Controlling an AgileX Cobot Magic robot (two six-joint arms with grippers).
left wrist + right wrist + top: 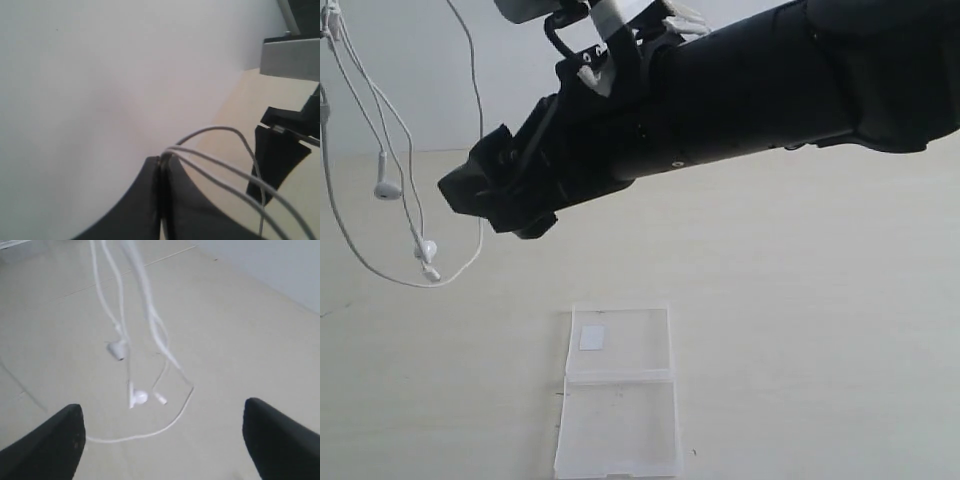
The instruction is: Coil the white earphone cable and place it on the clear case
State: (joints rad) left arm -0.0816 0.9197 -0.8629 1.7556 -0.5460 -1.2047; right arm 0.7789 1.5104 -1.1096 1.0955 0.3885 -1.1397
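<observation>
The white earphone cable (480, 120) hangs in the air at the upper left in several loops. Its two earbuds (387, 188) (427, 250) and its plug (432, 272) dangle above the table. My left gripper (162, 160) is shut on a bunch of cable strands (220, 167); it is outside the exterior view. My right gripper (485, 200) reaches across to the left, level with the hanging loops. It is open, and its fingers (50, 440) stand wide apart short of the earbuds (137, 397). The clear case (620, 400) lies open and flat at the bottom centre, with a white label (592, 337) in its far half.
The right arm's black body (750, 90) crosses the upper part of the exterior view. A pale wall (400, 60) stands behind the beige table (820, 330). A dark block (277, 160) and a grey bar (292, 57) show in the left wrist view.
</observation>
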